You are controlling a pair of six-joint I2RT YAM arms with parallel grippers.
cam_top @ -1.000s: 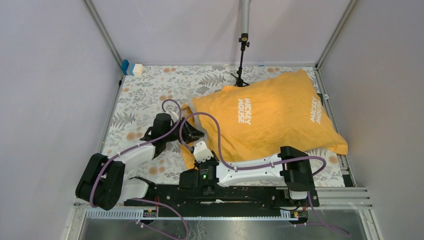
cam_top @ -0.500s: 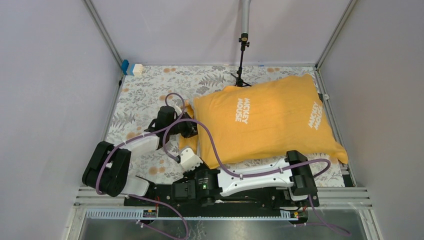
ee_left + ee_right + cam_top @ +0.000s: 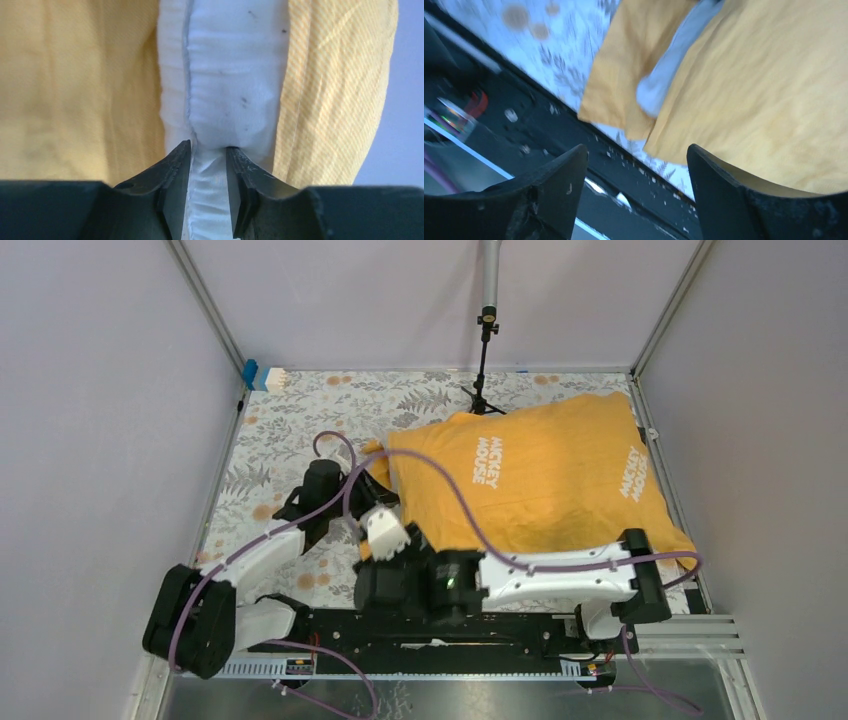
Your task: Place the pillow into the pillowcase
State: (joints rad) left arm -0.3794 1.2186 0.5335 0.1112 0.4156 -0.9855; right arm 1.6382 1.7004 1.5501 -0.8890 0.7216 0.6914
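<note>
The orange-yellow pillowcase (image 3: 540, 480) lies plump on the right half of the table, its open end to the left. In the left wrist view the white pillow (image 3: 235, 75) shows between two flaps of the pillowcase (image 3: 75, 90). My left gripper (image 3: 209, 147) is shut on the pillow's seamed edge; from above, the left gripper (image 3: 368, 492) sits at that open end. My right gripper (image 3: 638, 150) stands open with nothing between its fingers, hovering over the pillowcase's near left corner (image 3: 614, 100), where a strip of pillow (image 3: 664, 80) peeks out. From above, the right gripper (image 3: 383, 538) is just in front of that corner.
A floral cloth (image 3: 290, 430) covers the table. A thin black stand (image 3: 484, 360) rises at the back, just behind the pillowcase. A small blue-and-white block (image 3: 262, 376) sits in the back left corner. The black base rail (image 3: 480, 625) runs along the near edge.
My right gripper shut and then opened again, and its arm shifted, with the elbow swinging out to the right. The left gripper moved slightly toward the back, still holding the pillow's edge.
</note>
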